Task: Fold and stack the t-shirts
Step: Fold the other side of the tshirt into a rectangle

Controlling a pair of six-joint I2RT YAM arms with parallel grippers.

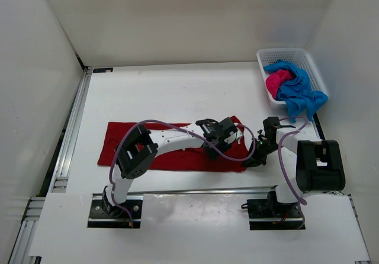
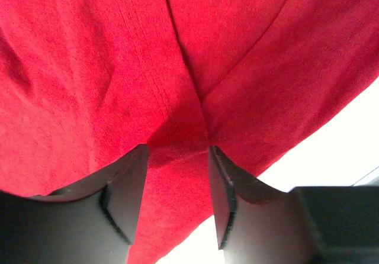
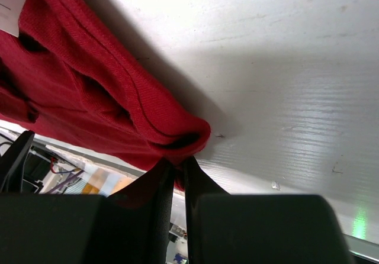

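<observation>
The dark red t-shirt (image 1: 177, 160) lies flat on the tabletop (image 1: 177, 92) in front of the two arms, laid out as a long band running left to right. Its right end sits between the two grippers. It is the one garment out for folding, which is presumably why both arms work at that end.

The right gripper (image 1: 256, 157) is at the shirt's near right corner. Its fingers (image 3: 148, 193) are pressed almost together on a rolled edge of the red cloth. The corner seems to be raised a little off the white surface, judging by the shadow under it. Holding that corner gives an anchor from which the end can be carried over.

The left gripper (image 1: 224, 135) reaches across the shirt to its far right part. Its fingers (image 2: 127, 187) stand about half apart, astride a raised ridge where two creases meet. They look not yet clamped on it, though the view is too close to be sure. I judge this to be the second pinch, so that both corners of the end can travel together.

The cloth is a plain, fine knit, soft and limp, with shallow wrinkles and doubled layers at the right edge.

The bright blue t-shirt (image 1: 302, 89) and the magenta-pink t-shirt (image 1: 277, 81) are bundled in the white mesh basket (image 1: 267, 57) at the far right, the blue one spilling over its rim.
</observation>
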